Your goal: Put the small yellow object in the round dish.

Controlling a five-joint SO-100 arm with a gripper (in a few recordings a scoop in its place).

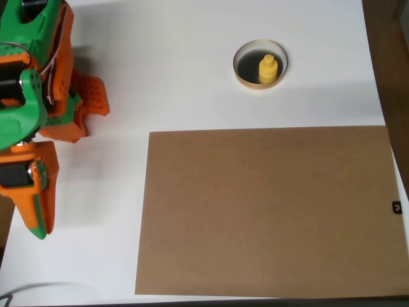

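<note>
The small yellow object (268, 69) is sitting upright inside the round dish (243, 73), a bit right of the middle of its dark inside, knob up, up near the top of the white table (179, 77) in my overhead view. The arm (29, 102), orange and green, is folded up way over at the left edge, well apart from the dish, and the gripper (89, 102) holds nothing, its fingers together. Below the dish there's a big brown cardboard sheet (268, 211) lying flat with nothing on it
</note>
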